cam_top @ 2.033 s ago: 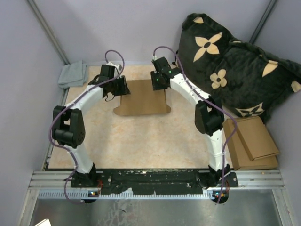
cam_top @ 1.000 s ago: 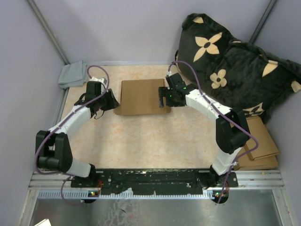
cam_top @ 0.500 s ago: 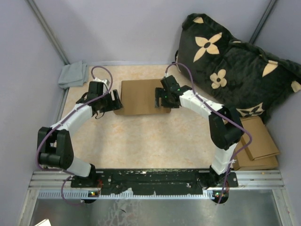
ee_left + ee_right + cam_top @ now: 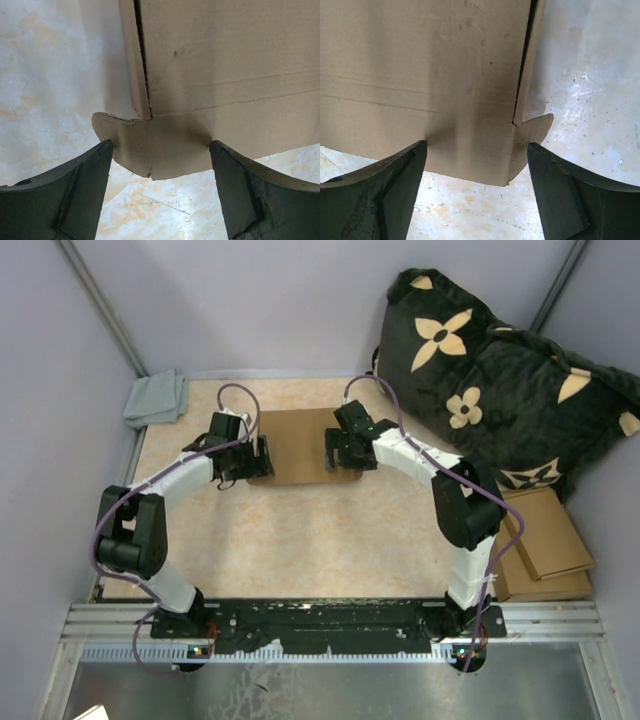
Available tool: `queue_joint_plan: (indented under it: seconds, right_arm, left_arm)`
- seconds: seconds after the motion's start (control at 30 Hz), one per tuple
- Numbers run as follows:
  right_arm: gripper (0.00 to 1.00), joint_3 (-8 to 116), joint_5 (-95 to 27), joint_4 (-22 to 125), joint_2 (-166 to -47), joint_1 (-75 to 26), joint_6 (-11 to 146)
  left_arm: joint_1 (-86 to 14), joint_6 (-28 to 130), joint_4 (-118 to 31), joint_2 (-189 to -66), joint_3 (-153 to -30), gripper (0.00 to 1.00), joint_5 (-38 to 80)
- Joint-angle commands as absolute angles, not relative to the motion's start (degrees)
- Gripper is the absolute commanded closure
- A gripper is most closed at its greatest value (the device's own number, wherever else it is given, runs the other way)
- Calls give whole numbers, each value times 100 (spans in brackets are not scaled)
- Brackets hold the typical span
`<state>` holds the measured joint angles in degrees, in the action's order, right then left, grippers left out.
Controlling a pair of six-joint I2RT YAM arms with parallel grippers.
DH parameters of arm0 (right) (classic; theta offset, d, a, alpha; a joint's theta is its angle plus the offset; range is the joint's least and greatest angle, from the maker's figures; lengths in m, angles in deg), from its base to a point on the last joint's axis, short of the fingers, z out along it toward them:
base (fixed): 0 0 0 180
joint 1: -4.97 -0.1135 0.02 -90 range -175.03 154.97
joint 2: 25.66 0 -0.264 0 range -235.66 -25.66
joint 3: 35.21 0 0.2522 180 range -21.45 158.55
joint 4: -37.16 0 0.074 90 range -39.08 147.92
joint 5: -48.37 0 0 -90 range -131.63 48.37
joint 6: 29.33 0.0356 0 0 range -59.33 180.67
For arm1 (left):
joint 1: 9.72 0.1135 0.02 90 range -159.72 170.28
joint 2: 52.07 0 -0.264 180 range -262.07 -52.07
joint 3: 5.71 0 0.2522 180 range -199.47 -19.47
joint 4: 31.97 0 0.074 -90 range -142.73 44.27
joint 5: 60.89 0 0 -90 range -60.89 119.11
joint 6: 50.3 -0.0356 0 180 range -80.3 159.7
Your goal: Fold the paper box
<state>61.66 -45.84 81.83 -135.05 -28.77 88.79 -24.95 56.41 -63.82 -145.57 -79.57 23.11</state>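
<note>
A robot test booth: plain grey panel walls point(image 4: 300, 300) box in a marbled tabletop point(image 4: 300, 540), and a metal rail point(image 4: 550, 625) at 6 o'clock carries the bolted left arm point(image 4: 175, 475) and right arm point(image 4: 410, 452).

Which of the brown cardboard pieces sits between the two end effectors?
The paper box, flat mid-table with rounded corner tabs; the stacked cardboard pieces lie off to the right beside the cushion.
</note>
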Motion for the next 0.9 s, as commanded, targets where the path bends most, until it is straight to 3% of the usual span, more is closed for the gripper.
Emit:
queue_joint_plan:
  seconds: [0.0,0.5,0.87]
  right_arm:
    - [19,6544,-4683,8289,-13481,-2982,8812]
    - [19,6727,-4784,8631,-13440,-3310,8912]
    - [19,6759,-4564,8912,-13057,-3314,9000]
  left_arm:
    - [-2557,5644,-6312,-14641,-8070,16,2307]
    - [-2685,5585,-6454,-14536,-8020,18,1814]
    - [-2695,5651,-7432,-14417,-8450,22,1767]
